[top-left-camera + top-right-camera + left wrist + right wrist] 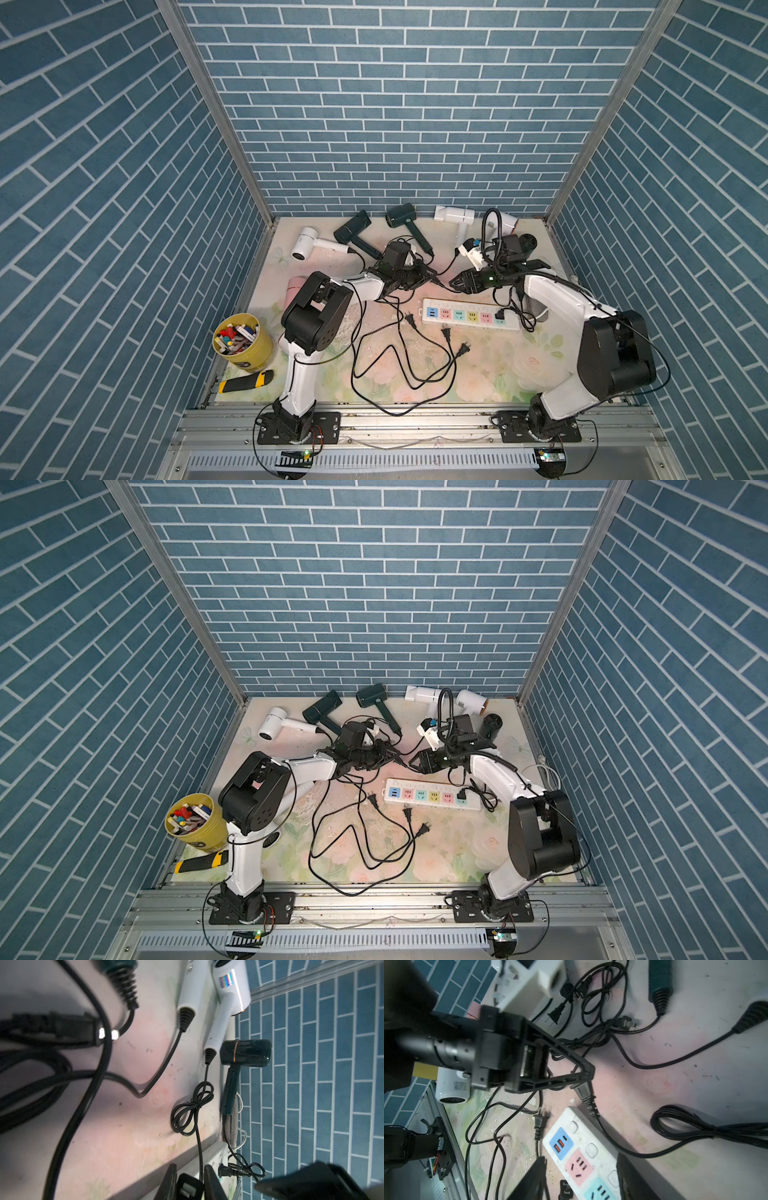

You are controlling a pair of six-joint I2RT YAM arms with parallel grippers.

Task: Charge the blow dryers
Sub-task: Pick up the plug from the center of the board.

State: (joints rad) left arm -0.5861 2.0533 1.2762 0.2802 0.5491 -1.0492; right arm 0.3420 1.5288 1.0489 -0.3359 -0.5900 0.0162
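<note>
Pinching a plug [583,1090] at the worktop [478,374] centre, near the power strip [471,316].
Grips the black plug in the left hand [431,277]; holds the right hand [455,286] released, fingers [536,1176] spread, at its 3 o'clock. Leaves the blow dryers [400,216] lying along the far edge, 10 to 1 o'clock.

Blue brick-patterned wall panels [407,104] with white joints enclose a pale floral table mat [490,374] of pink and green. At its far edge lie white plastic hammer-shaped blow dryers [305,243] and dark green blow dryers [401,216]; a pink blow dryer [296,286] shows at the left edge. A black plug [582,1089] trails black cord. The long white power strip [478,311] has blue, pink, teal and yellow sockets; a yellow plastic tub [253,357] holds multicoloured pens.
</note>
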